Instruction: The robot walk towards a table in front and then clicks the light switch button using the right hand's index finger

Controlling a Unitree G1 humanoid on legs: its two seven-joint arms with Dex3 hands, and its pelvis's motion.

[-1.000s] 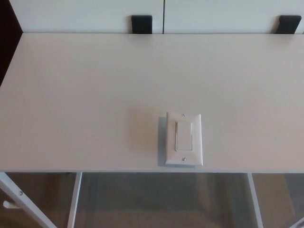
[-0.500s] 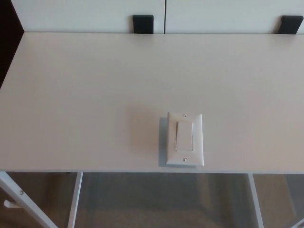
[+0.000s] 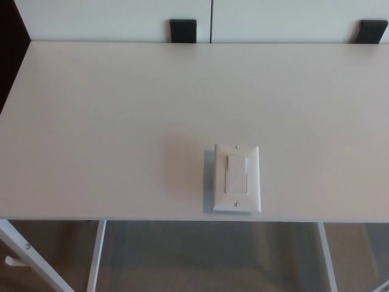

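A white light switch plate [image 3: 236, 178] with a rocker button [image 3: 236, 174] in its middle lies flat on the white table [image 3: 109, 121], close to the table's near edge and a little right of centre. Two small screws sit above and below the rocker. Neither of my hands nor any arm shows in the head view.
The table's near edge [image 3: 152, 219] runs across the lower part of the picture, with white frame legs [image 3: 94, 258] and floor below it. Two black brackets [image 3: 183, 30] sit at the far edge against white panels. A dark gap lies at far left.
The whole picture shifted very slightly to the right, so the camera moved a touch. The switch and table stand as before.
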